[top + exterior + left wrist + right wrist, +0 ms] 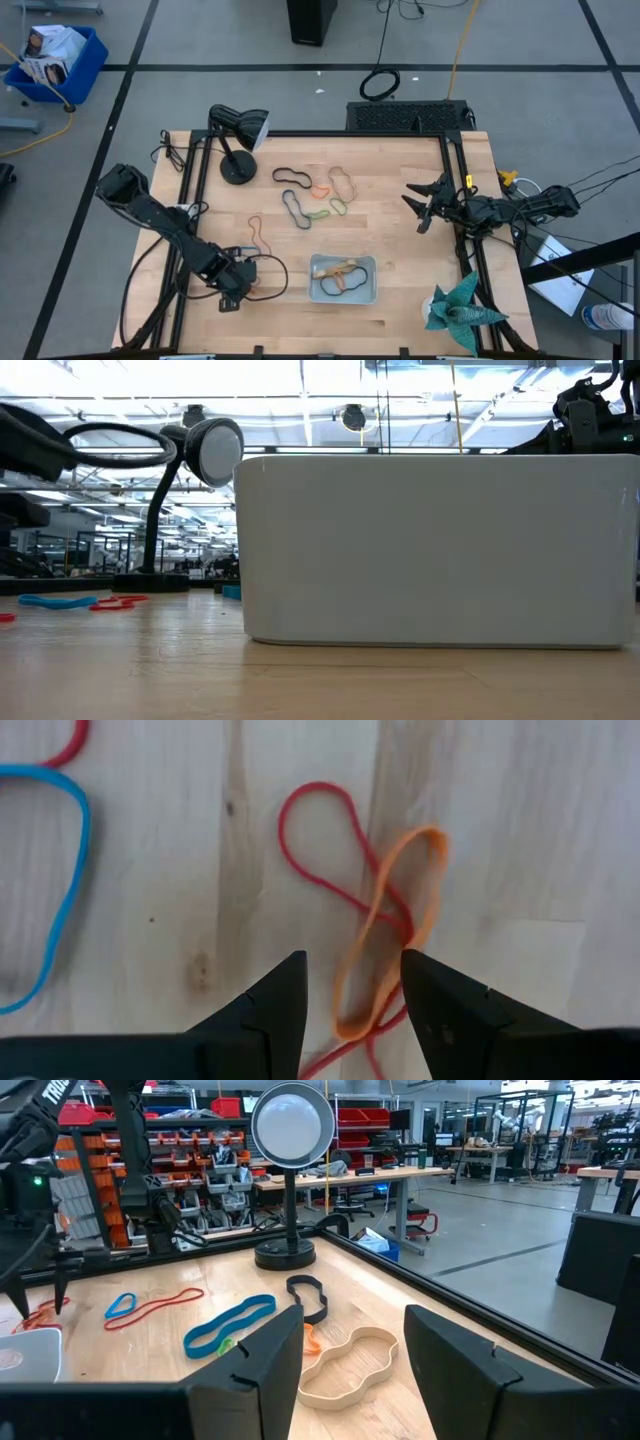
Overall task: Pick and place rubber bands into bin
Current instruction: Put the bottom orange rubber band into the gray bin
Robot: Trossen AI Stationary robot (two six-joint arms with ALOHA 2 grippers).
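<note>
An orange rubber band (392, 930) lies on the wood, crossed over a red band (325, 840); a blue band (55, 890) lies beside them. My left gripper (352, 1005) is open near the table's near left (233, 285), pointing down, with the orange band's near end between its fingertips. The pale bin (342, 279) stands to its right and holds a few bands. More bands, black (291, 177), tan (343, 180) and green (325, 212), lie at mid-table. My right gripper (420, 205) waits open and empty at the right, above the table.
A black desk lamp (236, 140) stands at the far left of the table. A black cable loop (268, 272) lies between my left gripper and the bin. A teal potted plant (458, 310) sits at the near right corner. The bin's wall (440, 550) takes up the middle and right of the low view.
</note>
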